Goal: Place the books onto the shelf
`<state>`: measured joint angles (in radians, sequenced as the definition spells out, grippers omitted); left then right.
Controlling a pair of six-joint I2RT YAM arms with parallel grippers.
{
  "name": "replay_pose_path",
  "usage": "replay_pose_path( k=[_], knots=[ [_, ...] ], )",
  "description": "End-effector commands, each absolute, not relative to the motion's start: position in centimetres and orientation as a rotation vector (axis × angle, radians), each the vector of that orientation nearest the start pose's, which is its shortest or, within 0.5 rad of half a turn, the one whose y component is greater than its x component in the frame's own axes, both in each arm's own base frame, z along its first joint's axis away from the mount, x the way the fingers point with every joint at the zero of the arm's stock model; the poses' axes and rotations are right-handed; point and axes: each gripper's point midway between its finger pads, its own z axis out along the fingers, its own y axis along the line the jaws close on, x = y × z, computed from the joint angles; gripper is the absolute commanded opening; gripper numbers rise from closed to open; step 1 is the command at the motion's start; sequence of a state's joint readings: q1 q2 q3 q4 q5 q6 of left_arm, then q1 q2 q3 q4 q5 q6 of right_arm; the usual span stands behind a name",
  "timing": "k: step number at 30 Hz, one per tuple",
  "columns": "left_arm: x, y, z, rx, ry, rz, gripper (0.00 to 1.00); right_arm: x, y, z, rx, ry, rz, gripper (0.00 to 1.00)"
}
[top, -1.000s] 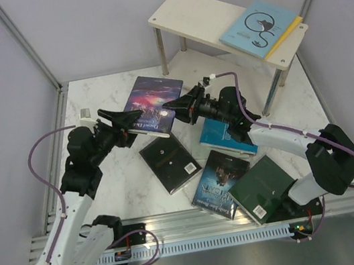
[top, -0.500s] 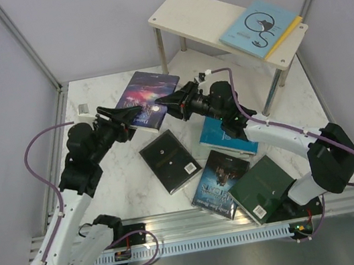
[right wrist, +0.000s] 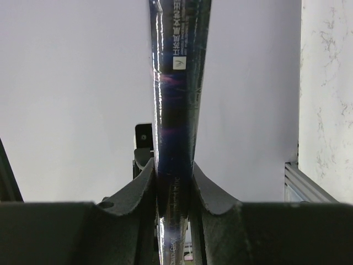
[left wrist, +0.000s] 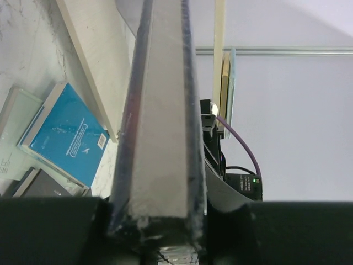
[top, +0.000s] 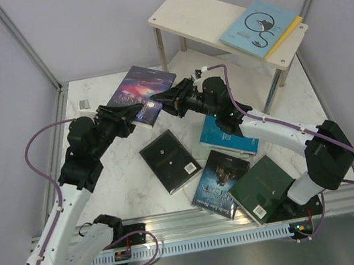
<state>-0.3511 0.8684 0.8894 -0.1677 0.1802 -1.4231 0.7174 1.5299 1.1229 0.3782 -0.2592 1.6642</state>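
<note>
1. Nearest the arm bases, a dark green book point(top: 263, 189) lies flat at the right near edge of the marble counter point(top: 113, 177), one corner hanging over the metal rail.
2. Just to its left, touching it, lies a dark blue book point(top: 219, 180). A black book point(top: 169, 161) lies flat nearer the middle, apart from both.
3. Behind the dark blue one, a cyan book point(top: 225, 136) lies flat, partly hidden under the right arm.
4. Farther back, between the two arms, the purple galaxy book point(top: 142, 92) is held up off the counter, its cover tilted toward the overhead camera.
5. The left fingers point(left wrist: 52, 232) are clamped on that book's page edge, one pressed against each cover.
6. The right fingers point(right wrist: 129, 199) are clamped on the opposite side, squeezing the printed spine between them.
7. At the far right stands the shelf point(top: 194, 14), a cream board on thin metal legs.
8. On the right end of its top board a pale mint book point(top: 258, 29) with a black cat drawing lies flat on a yellow book point(top: 293, 30), of which only an edge shows.
</note>
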Motion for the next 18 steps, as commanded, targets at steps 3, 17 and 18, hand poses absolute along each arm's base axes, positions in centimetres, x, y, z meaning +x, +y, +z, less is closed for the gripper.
replay_pose_path(
  k=[3,17,18],
  knots=[
    [29.6,-17.7,34.4,-0.858,1.766,-1.316,0.02,29.5,38.3,41.1,0.499,1.713,2.062,0.0],
    [32.2,-17.9,40.9,-0.602,1.756,-1.21,0.02,29.5,33.9,43.9,0.345,1.77,1.796,0.75],
    [32.3,-18.0,42.8,-0.566,1.73,-1.235,0.02,29.3,33.7,44.1,0.335,1.772,1.786,0.77]
  ],
)
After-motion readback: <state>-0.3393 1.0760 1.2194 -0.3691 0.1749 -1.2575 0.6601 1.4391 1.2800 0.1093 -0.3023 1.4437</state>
